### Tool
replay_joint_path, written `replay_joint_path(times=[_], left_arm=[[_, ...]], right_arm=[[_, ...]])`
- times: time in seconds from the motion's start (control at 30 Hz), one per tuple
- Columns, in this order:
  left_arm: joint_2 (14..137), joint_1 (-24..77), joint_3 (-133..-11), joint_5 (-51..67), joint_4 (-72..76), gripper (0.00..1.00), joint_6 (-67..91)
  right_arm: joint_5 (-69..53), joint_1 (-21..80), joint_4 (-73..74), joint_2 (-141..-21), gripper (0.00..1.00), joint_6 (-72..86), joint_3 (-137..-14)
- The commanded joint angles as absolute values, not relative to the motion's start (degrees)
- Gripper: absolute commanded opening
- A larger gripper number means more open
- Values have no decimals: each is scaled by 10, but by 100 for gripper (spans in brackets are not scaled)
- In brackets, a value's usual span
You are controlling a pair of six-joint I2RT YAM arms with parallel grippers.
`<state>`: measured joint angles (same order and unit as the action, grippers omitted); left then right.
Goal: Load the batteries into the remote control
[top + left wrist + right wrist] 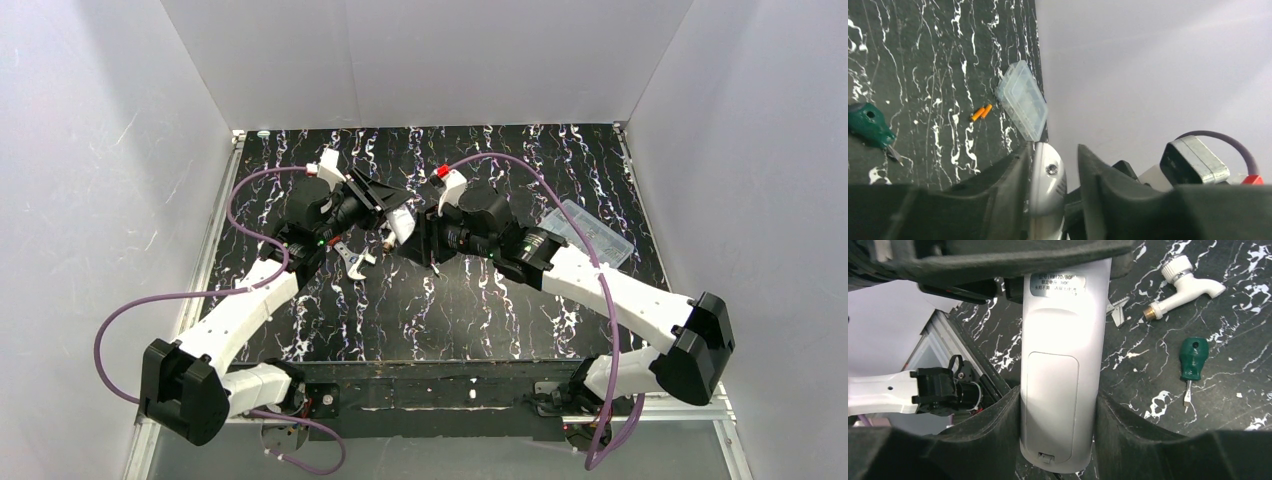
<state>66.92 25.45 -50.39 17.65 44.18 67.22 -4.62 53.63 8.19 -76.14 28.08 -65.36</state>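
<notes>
- The remote control (1060, 330) is seen between both end effectors, its back cover fitted.
- The right end effector (1058, 395) is pressed against both long sides of the remote control.
- The left end effector (1054, 150) is slightly spread: one finger (1008, 185) is touched by the remote control, and a gap is left at the other.
- The batteries (981, 112) are laid on the worktop (923, 75), just beside a clear box (1023, 100).

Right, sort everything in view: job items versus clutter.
For the job: remote control, two orange batteries.
Lying about: green-handled screwdriver, white plastic tap, clear plastic box.
</notes>
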Motion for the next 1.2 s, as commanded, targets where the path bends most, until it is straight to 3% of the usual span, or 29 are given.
replay_joint_path(times=[0.0, 0.27, 0.6, 0.93, 1.17], left_arm=[[660, 254, -521, 199, 449, 43, 682], [639, 254, -508, 226, 416, 45, 681], [635, 254, -512, 271, 422, 30, 680], [647, 254, -530, 329, 434, 34, 678], [644, 254, -534, 336, 427, 19, 668]], right_arm=[[-21, 537, 92, -765, 1, 260, -694], [-21, 536, 109, -762, 1, 253, -692], [-61, 535, 94, -745, 1, 241, -676], [-88, 523, 108, -725, 1, 198, -670], [-88, 511, 118, -711, 1, 185, -662]])
